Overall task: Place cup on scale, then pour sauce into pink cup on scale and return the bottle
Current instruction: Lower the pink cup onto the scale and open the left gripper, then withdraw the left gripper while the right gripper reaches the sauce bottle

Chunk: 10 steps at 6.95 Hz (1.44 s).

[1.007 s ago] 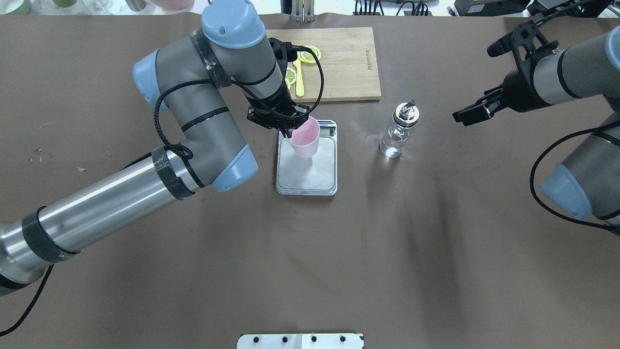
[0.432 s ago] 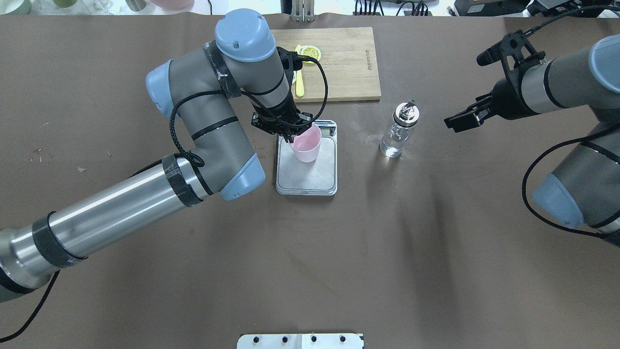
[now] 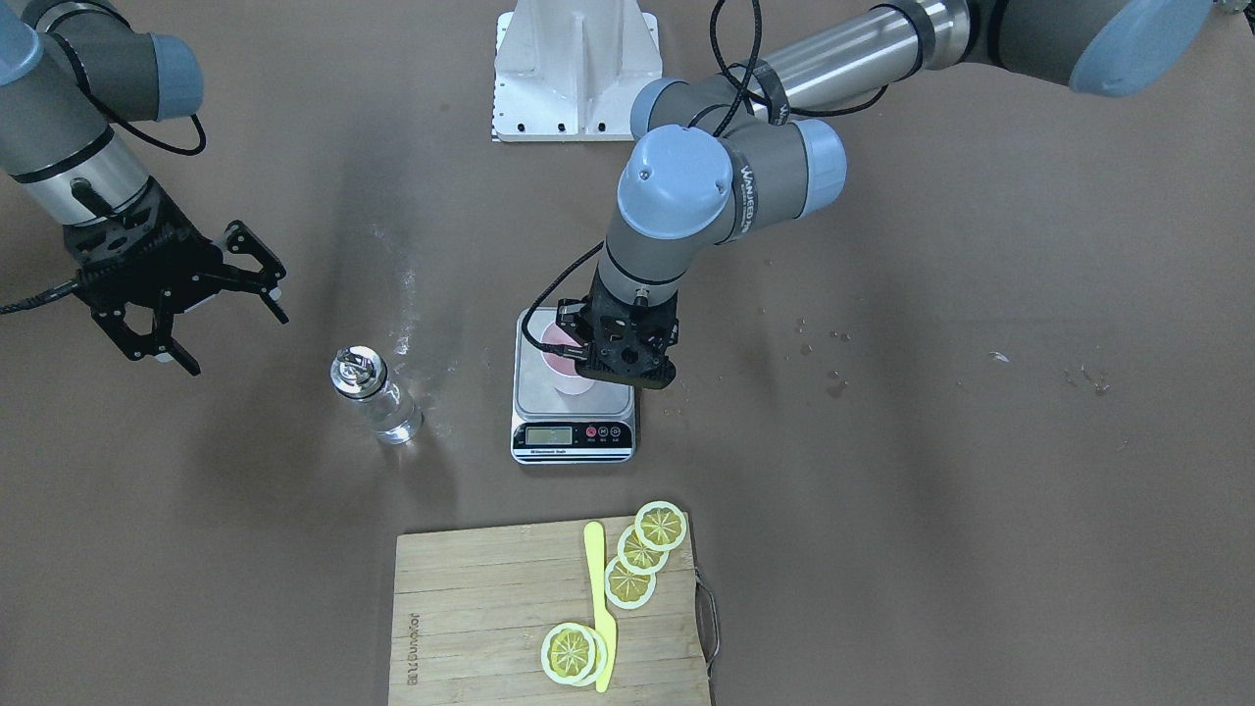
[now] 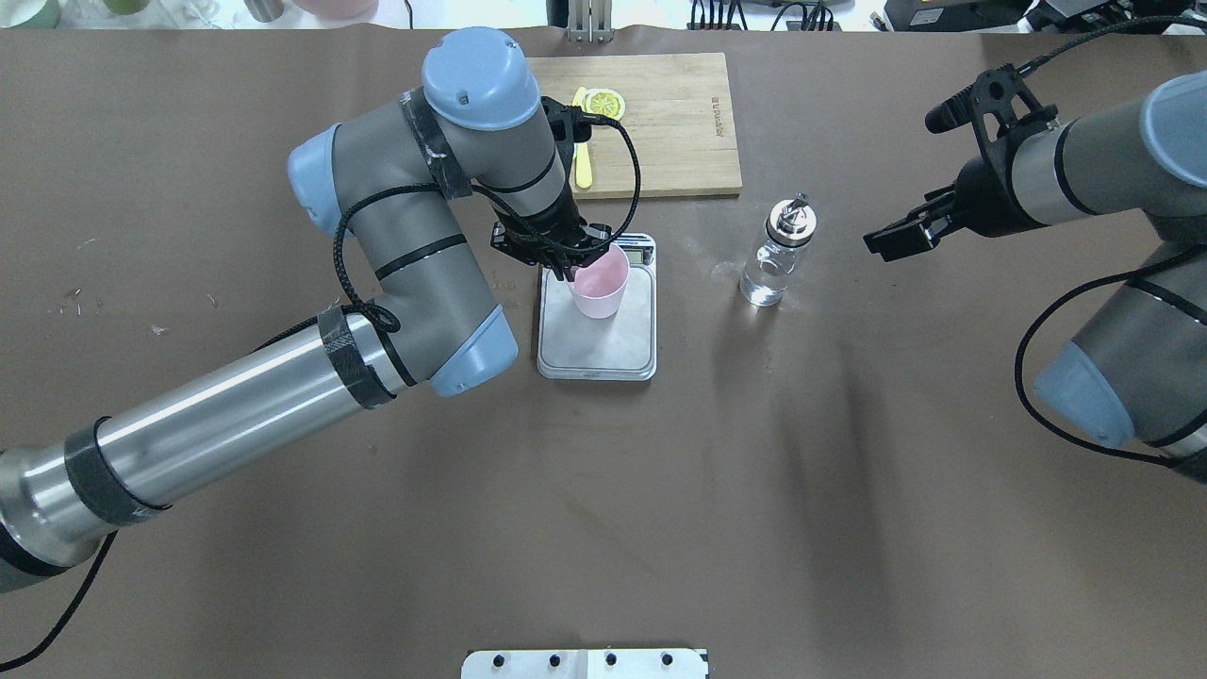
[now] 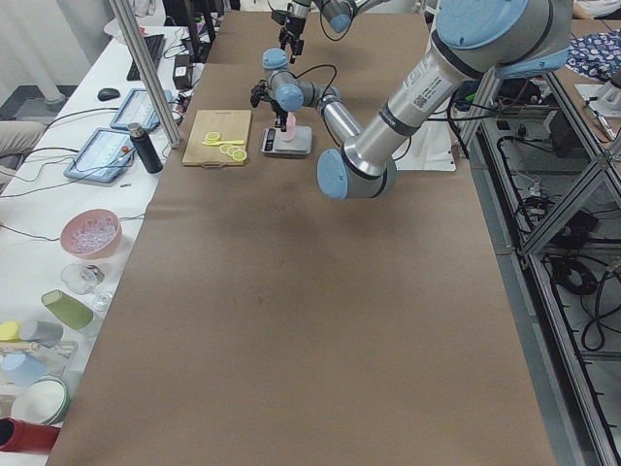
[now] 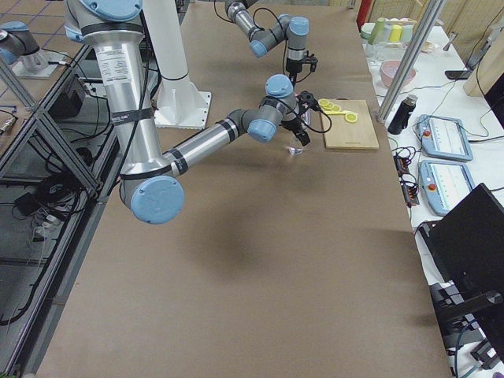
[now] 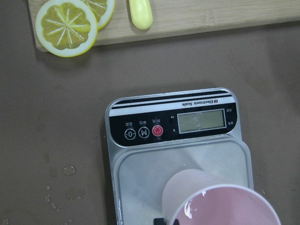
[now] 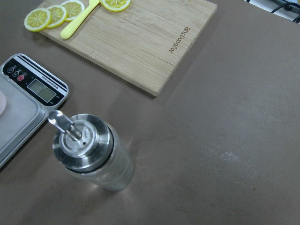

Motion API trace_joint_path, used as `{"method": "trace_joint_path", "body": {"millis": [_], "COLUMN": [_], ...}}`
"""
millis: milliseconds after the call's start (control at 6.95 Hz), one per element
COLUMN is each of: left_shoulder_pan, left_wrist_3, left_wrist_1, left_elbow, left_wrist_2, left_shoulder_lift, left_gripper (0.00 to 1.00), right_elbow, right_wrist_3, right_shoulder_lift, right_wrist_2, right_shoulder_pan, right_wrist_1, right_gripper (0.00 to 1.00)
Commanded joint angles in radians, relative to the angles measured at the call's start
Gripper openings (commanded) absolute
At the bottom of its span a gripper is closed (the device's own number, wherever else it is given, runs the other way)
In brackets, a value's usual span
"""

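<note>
Clamping the left claw (image 4: 569, 267) onto the rim of the small pale pink tapered plastic cup (image 4: 598, 283), at the side nearest the wrist. Holding that cup upright over the steel platform of the flat silver-grey digital kitchen scale (image 4: 603, 344), toward its black display strip; not showing clearly whether the base is fully resting there. Leaving the small clear glass bottle with the shiny metal pour-spout cap (image 4: 778, 255) standing upright on the brown paper-covered worktop (image 4: 660, 519), near the scale on the right arm's side and apart from it. Hanging the right claw (image 3: 235, 340) above the worktop beyond the bottle, fingers spread wide and grasping nothing. Leaving the rectangular bamboo cutting board (image 4: 669, 123), past the scale's display end, carrying yellow lemon slices (image 3: 642, 549) and a pale yellow plastic knife (image 3: 596, 598)
</note>
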Motion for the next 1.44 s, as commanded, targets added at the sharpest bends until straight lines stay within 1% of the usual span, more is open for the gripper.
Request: {"method": "trace_joint_path", "body": {"millis": [0, 288, 432, 576, 720, 863, 1007, 1295], "left_shoulder_pan": [0.0, -0.001, -0.006, -0.014, -0.035, -0.062, -0.095, -0.161], "left_wrist_3": [-0.009, -0.014, -0.014, -0.014, -0.01, 0.001, 0.022, 0.146], "left_wrist_1": [-0.003, 0.003, 0.005, 0.019, 0.031, 0.064, 0.107, 0.224], "left_elbow": [-0.023, -0.049, -0.068, -0.121, -0.211, -0.279, -0.307, -0.332], "left_wrist_2": [0.0, -0.001, 0.0, 0.0, -0.004, -0.006, -0.006, -0.001], "left_shoulder_lift": [0.003, 0.003, 0.005, 0.026, 0.094, 0.139, 0.152, 0.153], "left_gripper": [0.97, 0.97, 0.97, 0.97, 0.97, 0.97, 0.97, 0.97], "right_elbow": [-0.001, -0.004, -0.016, -0.035, -0.042, -0.044, -0.046, -0.047], "right_wrist_3": [0.004, 0.005, 0.043, 0.071, 0.1, 0.108, 0.109, 0.109], "right_shoulder_lift": [0.001, -0.003, -0.008, -0.012, -0.015, -0.015, -0.014, -0.011], "right_wrist_2": [-0.001, -0.001, -0.001, -0.024, -0.074, -0.105, -0.142, -0.191], "right_shoulder_pan": [-0.001, -0.001, -0.007, -0.024, -0.057, -0.082, -0.11, -0.15], "right_wrist_1": [0.001, 0.024, 0.077, 0.136, 0.167, 0.182, 0.184, 0.184], "right_gripper": [1.0, 1.0, 1.0, 1.0, 1.0, 1.0, 1.0, 1.0]}}
